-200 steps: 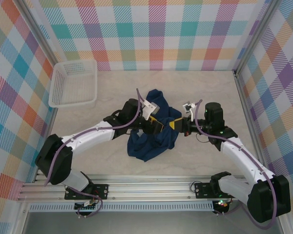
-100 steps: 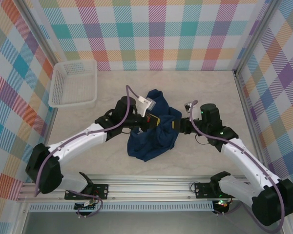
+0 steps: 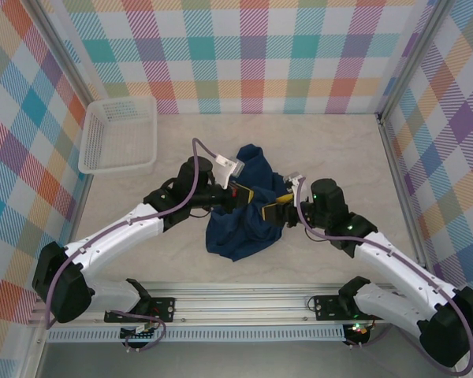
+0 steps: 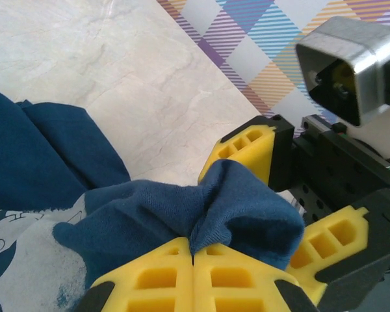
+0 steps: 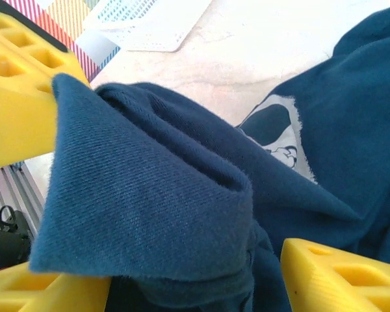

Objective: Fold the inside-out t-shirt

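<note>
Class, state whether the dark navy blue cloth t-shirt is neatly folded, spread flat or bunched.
Bunched. The dark navy blue cloth t-shirt lies in a crumpled heap, one ridge pinched in the shut left gripper.

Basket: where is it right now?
In the top view the basket sits at the far-left corner of the table, up and left of the crumpled t-shirt.

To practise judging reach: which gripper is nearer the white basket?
Left. The left gripper, shut on the t-shirt, lies to the right of the white basket; the right gripper, open, lies farther right.
</note>
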Robot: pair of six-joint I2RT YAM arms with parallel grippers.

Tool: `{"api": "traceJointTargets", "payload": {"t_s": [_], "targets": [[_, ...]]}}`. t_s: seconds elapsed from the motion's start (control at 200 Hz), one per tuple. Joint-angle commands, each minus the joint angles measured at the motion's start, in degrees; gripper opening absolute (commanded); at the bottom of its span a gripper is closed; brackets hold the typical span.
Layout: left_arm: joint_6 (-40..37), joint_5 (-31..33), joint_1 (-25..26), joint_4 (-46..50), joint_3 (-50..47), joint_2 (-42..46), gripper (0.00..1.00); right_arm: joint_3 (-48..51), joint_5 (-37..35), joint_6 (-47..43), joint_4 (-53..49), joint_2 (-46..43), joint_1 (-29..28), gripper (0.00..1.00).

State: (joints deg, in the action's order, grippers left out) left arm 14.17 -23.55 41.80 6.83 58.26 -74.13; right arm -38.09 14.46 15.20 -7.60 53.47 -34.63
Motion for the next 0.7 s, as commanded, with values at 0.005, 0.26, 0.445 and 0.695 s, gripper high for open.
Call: {"api": "traceJointTargets", "payload": {"t_s": [0.005,0.26,0.445,0.695], "targets": [[0.29,1.57,-0.43,1.68,-0.01,0.12,0.00,0.80,-4.45,-3.05,0.62,-4.39,-0.51,0.70],[0.24,2.01,-0.42,2.66,0.98,-0.92,0.00,-0.96,-14.20,-10.68,-4.30,-6.56,-6.47,0.57],[0.40,1.97,-0.41,2.91,1.20,-0.87,0.00,-3.13,-17.77,-12.21,-2.83,0.32,-10.47,0.53],[-0.36,2.89,-0.45,4.09,1.37,-0.60,0.00,-6.22,-19.69,-10.40,0.26,6.97,-11.49,0.27]]}}
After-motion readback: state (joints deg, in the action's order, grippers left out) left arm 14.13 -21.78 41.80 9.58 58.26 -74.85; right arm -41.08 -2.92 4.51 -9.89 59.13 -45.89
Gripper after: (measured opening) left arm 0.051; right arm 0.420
